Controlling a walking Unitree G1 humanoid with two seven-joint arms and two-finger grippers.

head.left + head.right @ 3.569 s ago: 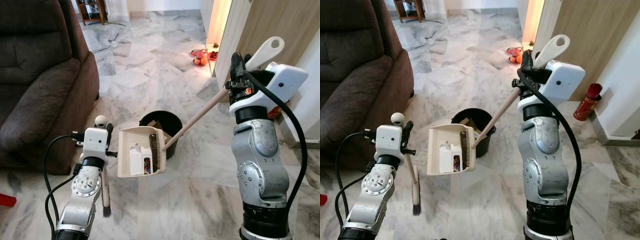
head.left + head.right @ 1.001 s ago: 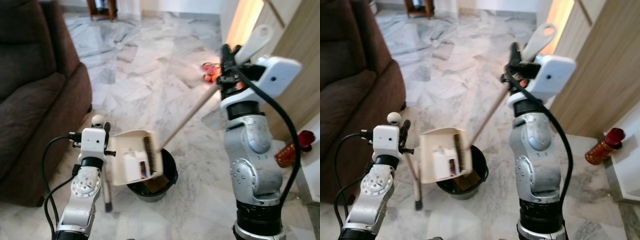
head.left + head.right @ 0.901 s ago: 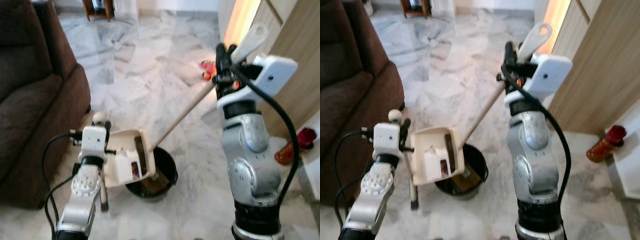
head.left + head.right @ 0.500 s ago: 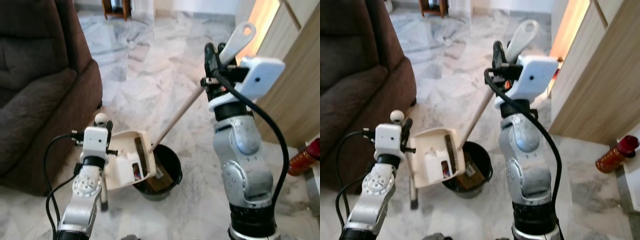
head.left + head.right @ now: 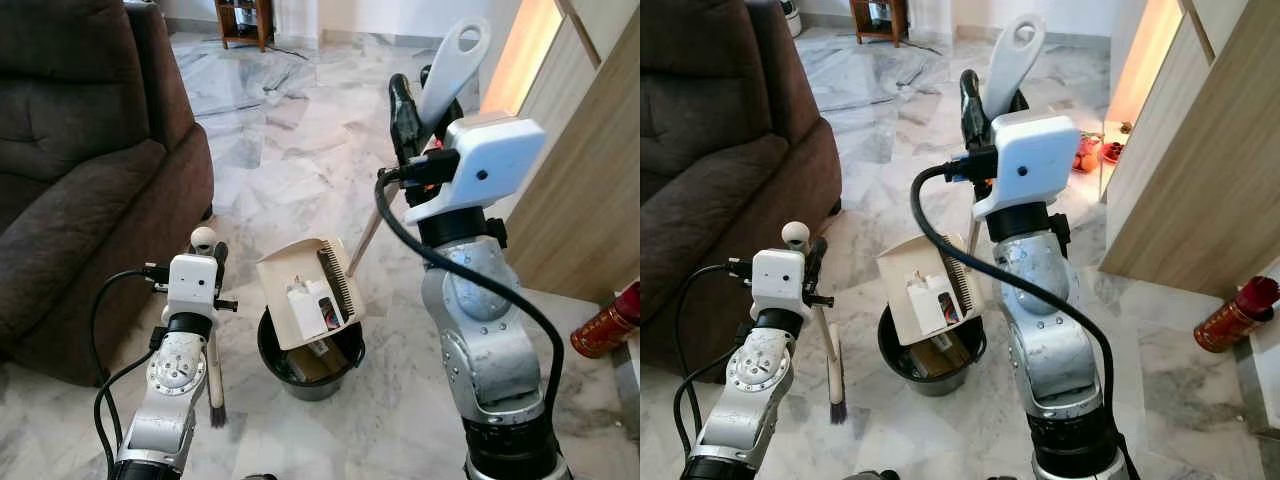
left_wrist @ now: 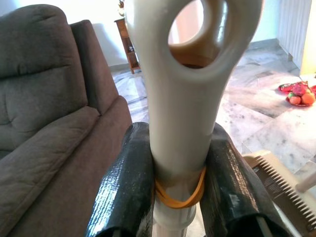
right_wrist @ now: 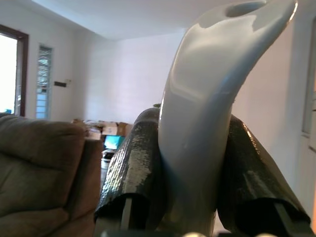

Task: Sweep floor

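Our right gripper (image 5: 415,95), high in the upper middle of the left eye view, is clamped on the pale grey looped handle of the long beige dustpan pole (image 5: 452,62); the right wrist view shows both black fingers (image 7: 133,163) pressed against it. The pole slants down to the cream plastic dustpan (image 5: 308,290), tilted over the round black bin (image 5: 310,358) at lower centre, with white and coloured scraps lying in the pan beside its comb teeth. Our left gripper (image 5: 207,258), at lower left, grips the long beige broom handle (image 6: 185,98), ringed by an orange rubber band (image 6: 180,193), fingers (image 6: 126,187) tight on either side. The dark bristles (image 5: 216,410) hang close to the grey marble floor (image 5: 280,130). A brown fabric sofa (image 5: 80,150) fills the upper left, and a red bottle (image 5: 605,325) stands at the right edge.
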